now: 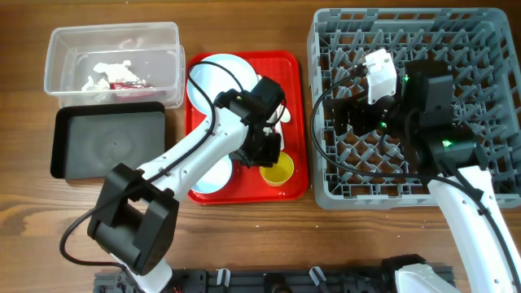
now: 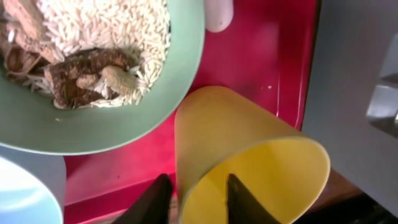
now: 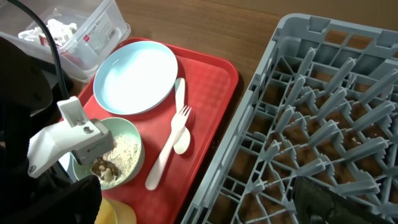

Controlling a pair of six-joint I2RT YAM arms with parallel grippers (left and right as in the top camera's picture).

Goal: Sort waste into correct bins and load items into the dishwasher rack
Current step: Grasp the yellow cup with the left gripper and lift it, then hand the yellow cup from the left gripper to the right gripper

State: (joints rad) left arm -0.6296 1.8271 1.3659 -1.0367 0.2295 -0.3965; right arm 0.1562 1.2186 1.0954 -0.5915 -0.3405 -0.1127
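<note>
Left fingers [image 2: 198, 198] closing on yellow cup [image 2: 249, 162] rim, beside green bowl [image 2: 93, 74]. Right fingers open above rack [image 1: 411, 106].

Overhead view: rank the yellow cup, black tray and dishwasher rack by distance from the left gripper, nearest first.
1. Yellow cup, on the red tray, right at the left gripper.
2. Dishwasher rack, to the right across the table.
3. Black tray, far left, below the clear tub.
</note>
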